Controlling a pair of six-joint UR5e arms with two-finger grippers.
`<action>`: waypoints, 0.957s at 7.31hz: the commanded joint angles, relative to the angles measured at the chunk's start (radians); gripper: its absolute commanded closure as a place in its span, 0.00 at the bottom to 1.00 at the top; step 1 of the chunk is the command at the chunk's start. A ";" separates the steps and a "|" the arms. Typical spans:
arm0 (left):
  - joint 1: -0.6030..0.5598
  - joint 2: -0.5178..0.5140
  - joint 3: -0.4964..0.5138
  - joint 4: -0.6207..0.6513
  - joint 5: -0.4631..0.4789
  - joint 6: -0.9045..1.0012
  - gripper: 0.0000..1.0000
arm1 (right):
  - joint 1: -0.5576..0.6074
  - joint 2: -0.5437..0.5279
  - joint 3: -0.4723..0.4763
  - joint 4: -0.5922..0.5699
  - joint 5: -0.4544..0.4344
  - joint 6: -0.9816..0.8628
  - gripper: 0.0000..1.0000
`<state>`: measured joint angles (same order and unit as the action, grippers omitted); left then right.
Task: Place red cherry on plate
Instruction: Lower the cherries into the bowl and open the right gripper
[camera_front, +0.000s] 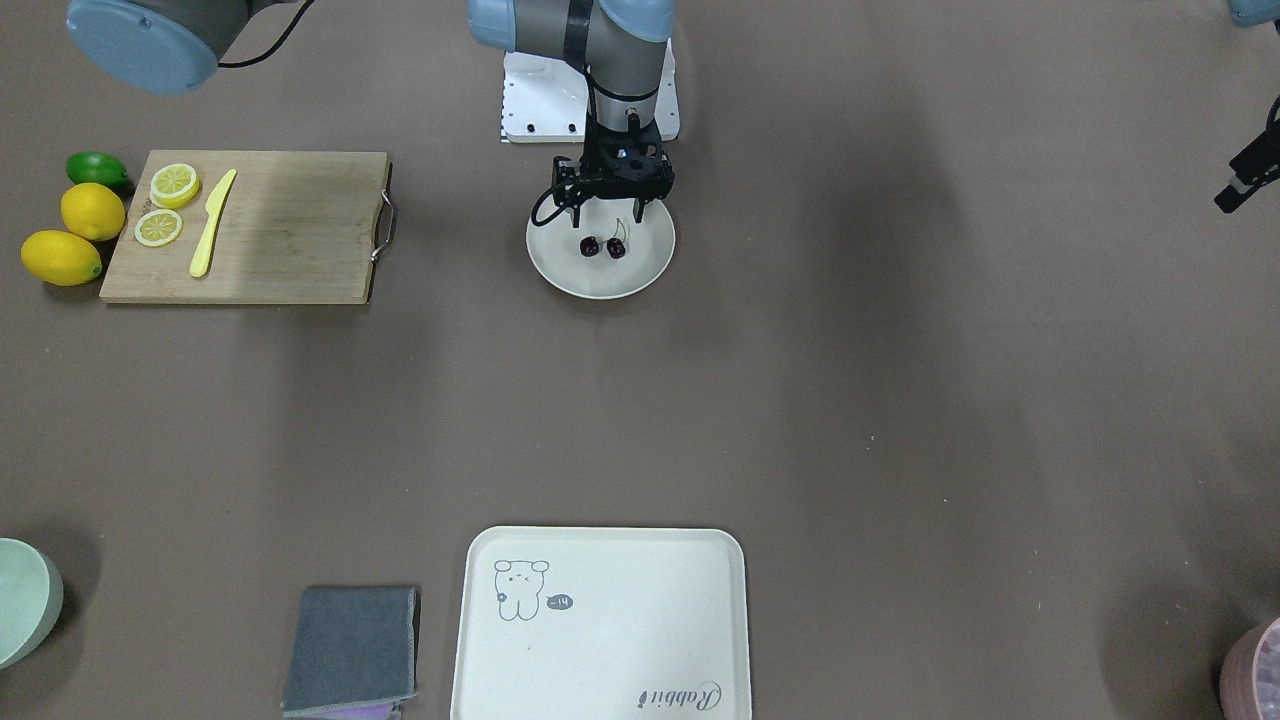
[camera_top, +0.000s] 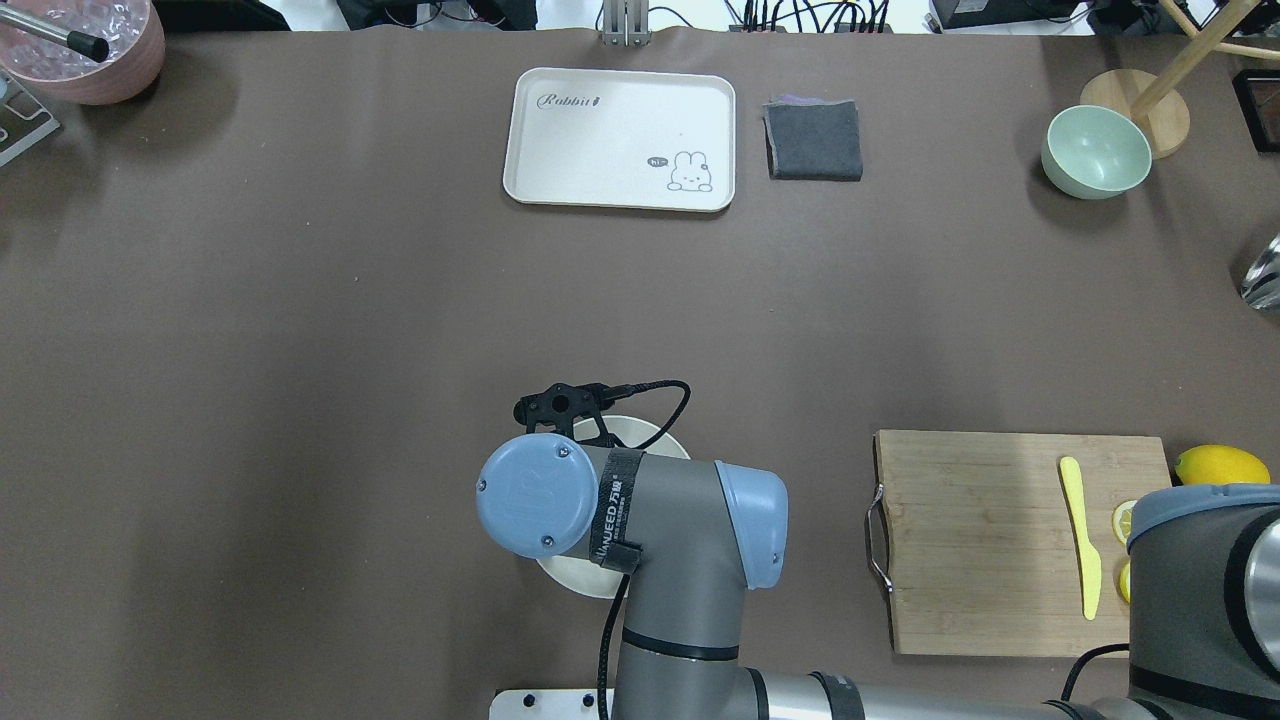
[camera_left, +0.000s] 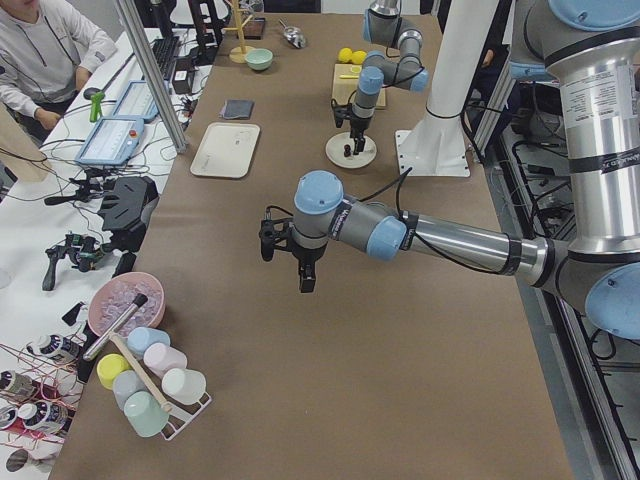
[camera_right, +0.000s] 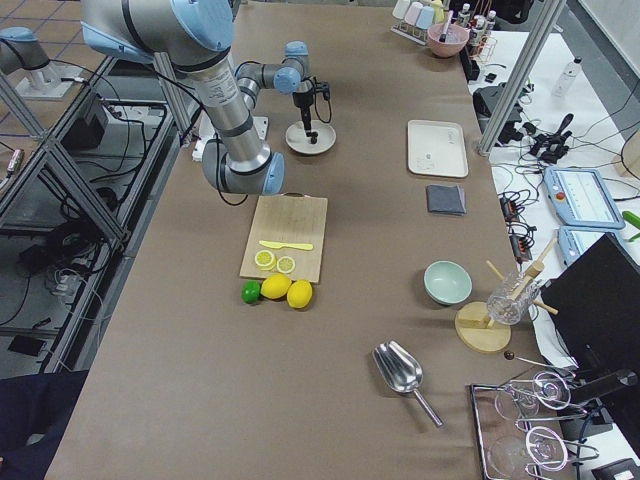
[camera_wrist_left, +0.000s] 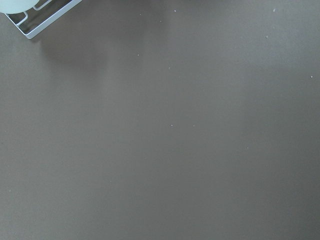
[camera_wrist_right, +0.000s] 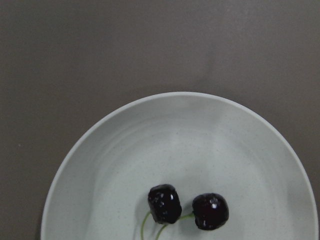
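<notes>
The red cherry (camera_front: 603, 246), a joined dark pair with a thin stem, lies on the round cream plate (camera_front: 560, 265) close to the robot's base. My right gripper (camera_front: 607, 220) hangs just above the plate's robot-side half, open, with nothing between its fingers. The right wrist view looks straight down on the red cherry (camera_wrist_right: 187, 207) resting in the plate (camera_wrist_right: 200, 145). From overhead, the right arm hides most of the plate (camera_top: 655, 436) and all of the cherry. My left gripper (camera_front: 1240, 185) hovers over bare table far off to the robot's left; it is open.
A wooden cutting board (camera_front: 290, 235) holds lemon slices (camera_front: 174, 184) and a yellow knife (camera_front: 212, 222), with lemons (camera_front: 92, 211) and a lime (camera_front: 97, 168) beside it. A rabbit tray (camera_front: 600, 640), grey cloth (camera_front: 352, 648) and mint bowl (camera_front: 25, 600) line the far edge.
</notes>
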<state>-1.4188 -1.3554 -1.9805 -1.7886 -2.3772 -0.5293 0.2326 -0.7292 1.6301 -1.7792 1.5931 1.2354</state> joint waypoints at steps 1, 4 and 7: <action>-0.002 0.001 0.002 0.000 0.001 0.000 0.03 | 0.022 -0.004 0.057 -0.026 0.027 -0.004 0.00; -0.002 0.002 0.003 0.000 -0.002 -0.005 0.03 | 0.117 -0.009 0.313 -0.292 0.146 -0.080 0.00; -0.002 0.002 -0.003 -0.002 -0.002 -0.005 0.03 | 0.313 -0.169 0.428 -0.333 0.249 -0.312 0.00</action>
<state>-1.4205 -1.3525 -1.9807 -1.7896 -2.3785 -0.5360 0.4570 -0.8174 2.0047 -2.1022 1.8073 1.0330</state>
